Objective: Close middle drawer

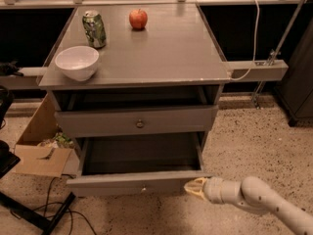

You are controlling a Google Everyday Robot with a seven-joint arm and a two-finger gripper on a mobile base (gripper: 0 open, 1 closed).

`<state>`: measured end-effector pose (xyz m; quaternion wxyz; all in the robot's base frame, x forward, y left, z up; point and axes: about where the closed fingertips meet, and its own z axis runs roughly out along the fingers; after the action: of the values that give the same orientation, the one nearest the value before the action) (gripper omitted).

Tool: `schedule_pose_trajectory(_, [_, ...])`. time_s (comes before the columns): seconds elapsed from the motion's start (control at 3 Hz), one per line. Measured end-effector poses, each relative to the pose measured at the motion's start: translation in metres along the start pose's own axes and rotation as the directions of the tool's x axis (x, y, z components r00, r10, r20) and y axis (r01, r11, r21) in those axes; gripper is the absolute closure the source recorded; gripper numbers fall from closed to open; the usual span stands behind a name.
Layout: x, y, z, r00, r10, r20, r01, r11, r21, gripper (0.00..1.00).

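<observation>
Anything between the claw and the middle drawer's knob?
Nothing. In the camera view, only bare front panel of the wide, shallow grey wooden middle drawer runs from its tiny round brass knob to the claw, which is near the panel's right end.
</observation>
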<state>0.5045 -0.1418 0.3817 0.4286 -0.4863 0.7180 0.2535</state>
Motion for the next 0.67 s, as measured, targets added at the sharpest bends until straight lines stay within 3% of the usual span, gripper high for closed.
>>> schedule_pose_trajectory(0.33, [0.0,0.002,-0.001,1.0,0.0,0.0,0.0,1.0,0.0,1.0])
schedule_pose_trajectory(0.67, [-0.017,-0.031,0.013,0.998,-0.032,0.053,0.032,0.9994,-0.011,1.0])
